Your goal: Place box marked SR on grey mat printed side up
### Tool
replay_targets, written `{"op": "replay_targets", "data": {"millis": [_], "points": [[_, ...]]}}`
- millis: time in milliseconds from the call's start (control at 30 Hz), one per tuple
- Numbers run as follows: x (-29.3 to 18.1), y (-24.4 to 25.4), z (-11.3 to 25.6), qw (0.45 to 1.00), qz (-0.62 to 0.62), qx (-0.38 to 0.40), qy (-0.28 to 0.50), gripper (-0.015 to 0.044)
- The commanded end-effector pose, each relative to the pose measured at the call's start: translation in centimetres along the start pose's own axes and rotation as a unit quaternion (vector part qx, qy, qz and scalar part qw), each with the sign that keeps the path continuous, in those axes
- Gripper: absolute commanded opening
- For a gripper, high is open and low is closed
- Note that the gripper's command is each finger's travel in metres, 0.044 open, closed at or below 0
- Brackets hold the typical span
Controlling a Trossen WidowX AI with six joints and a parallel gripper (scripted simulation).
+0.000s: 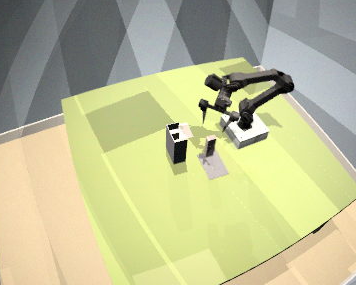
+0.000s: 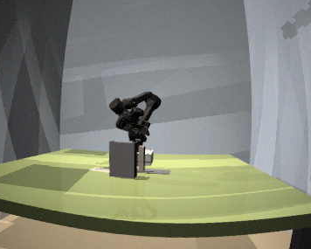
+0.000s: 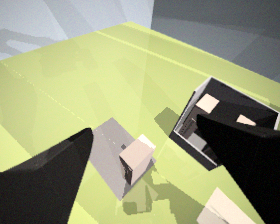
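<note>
Looking from the top, the box (image 1: 210, 146) (image 2: 141, 159) (image 3: 136, 158) stands upright on the grey mat (image 1: 217, 168) (image 2: 161, 172) (image 3: 107, 150), pincer (image 1: 214, 123) (image 3: 144, 125) wide open and empty. Exterior mostly gives you its thin edge beside the bin (image 1: 176, 146) (image 2: 122, 159) (image 3: 194, 153). Wrist adds two boxes inside the bin, plus dark print on the mat box, too blurry to read. Probably light, stiff carton; I'd pinch the narrow sides up high and tip it gently.
</note>
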State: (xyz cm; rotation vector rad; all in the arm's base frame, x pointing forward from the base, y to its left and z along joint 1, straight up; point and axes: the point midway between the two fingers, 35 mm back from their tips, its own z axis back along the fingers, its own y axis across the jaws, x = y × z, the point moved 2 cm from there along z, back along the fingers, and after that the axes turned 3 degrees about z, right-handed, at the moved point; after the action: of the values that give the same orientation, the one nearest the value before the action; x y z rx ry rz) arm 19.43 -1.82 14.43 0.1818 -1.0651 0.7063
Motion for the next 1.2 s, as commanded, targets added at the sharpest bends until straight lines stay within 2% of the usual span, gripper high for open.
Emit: {"op": "replay_targets", "data": {"millis": [0,567,1167], "points": [[-0.1,0.0,0.0,1.000,-0.008,-0.011,-0.002,0.0440],[-1.2,1.5,-1.7,0.994,-0.049,-0.016,0.098,0.0440],[-1.9,2.5,-2.6,0.978,-0.082,-0.075,0.175,0.0440]]}}
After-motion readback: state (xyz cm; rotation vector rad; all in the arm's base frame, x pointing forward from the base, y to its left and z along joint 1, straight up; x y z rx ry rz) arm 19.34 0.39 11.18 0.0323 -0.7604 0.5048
